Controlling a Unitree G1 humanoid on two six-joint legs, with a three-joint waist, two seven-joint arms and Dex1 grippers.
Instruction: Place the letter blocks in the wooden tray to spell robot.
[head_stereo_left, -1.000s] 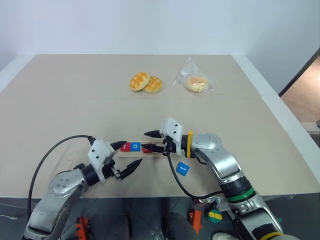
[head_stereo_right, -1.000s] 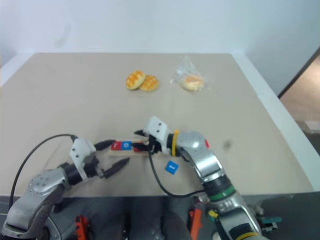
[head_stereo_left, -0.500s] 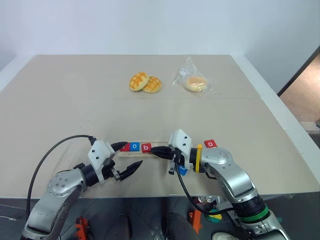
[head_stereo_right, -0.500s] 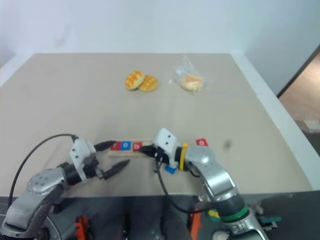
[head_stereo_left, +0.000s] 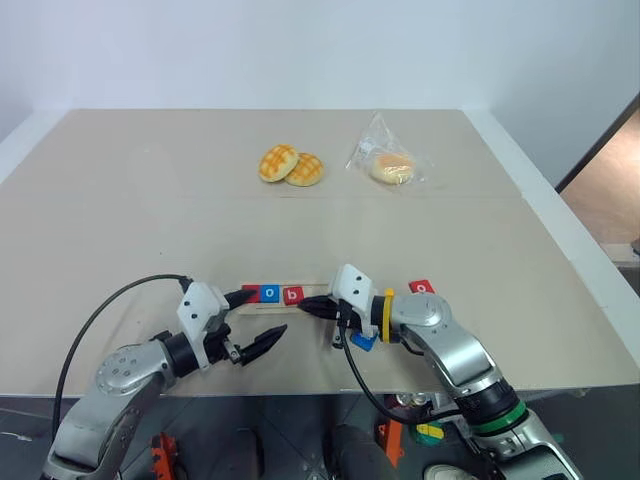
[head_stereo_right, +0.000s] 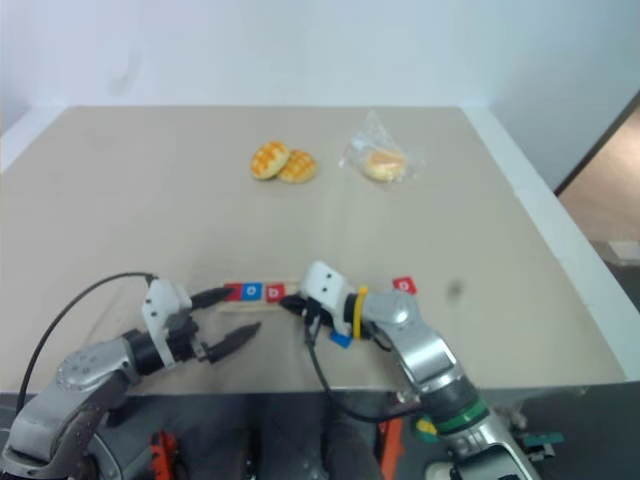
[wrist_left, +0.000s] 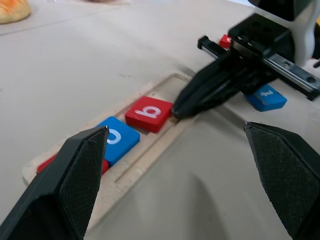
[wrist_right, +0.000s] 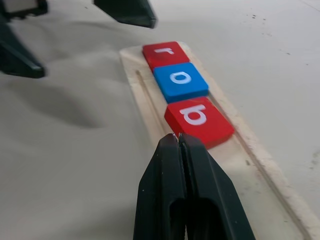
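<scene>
Change since earlier: right gripper (head_stereo_left: 303, 308) has dropped from above the tray to its level and its fingers have shut; the red b block now lies uncovered in the groove; left gripper (head_stereo_left: 262, 320) has stayed put.
Left gripper: near table edge, fingers spread wide, empty, one fingertip over the left end of the wooden tray (wrist_left: 150, 150), the other on the near side of it.
Right gripper state: fingers (wrist_right: 185, 200) pressed together, holding nothing, tips touching the right edge of the red b block (wrist_right: 199, 119).
Tray contents: red r block (wrist_right: 162, 52), blue o block (wrist_right: 180, 81), then the b, side by side from the left end; b sits slightly askew; the right part of the groove is bare.
Loose blocks: blue t block (wrist_left: 265, 96) on the table (head_stereo_left: 150, 220) just under the right wrist; red o block (head_stereo_left: 422, 287) right of the tray, behind the right arm.
Far side: two golden buns (head_stereo_left: 291, 165) touching each other; bagged bun (head_stereo_left: 390, 158) to their right, apart.
</scene>
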